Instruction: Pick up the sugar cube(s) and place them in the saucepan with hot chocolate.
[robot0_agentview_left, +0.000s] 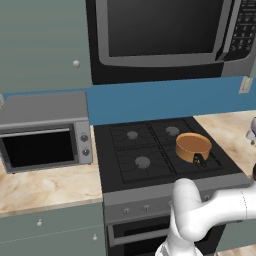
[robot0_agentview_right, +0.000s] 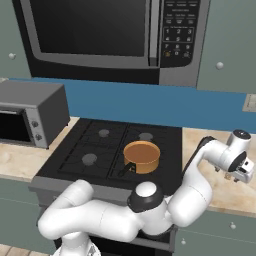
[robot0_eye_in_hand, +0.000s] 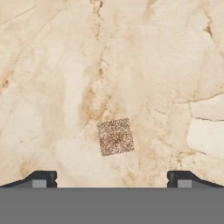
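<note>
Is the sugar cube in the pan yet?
No. The sugar cube lies on the counter; the saucepan sits on the stove.

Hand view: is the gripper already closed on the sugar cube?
No. The sugar cube lies free on the marble counter, with the two fingertips spread wide apart and nothing between them.

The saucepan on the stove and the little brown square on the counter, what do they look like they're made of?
The saucepan looks like copper or copper-toned metal: smooth orange wall with a soft sheen, a dark handle, and a flat brown surface on top. The brown square looks like a grainy, speckled cube, possibly brown sugar, matte and rough. It lies on the counter, which looks like polished beige marble with darker veins.
</note>
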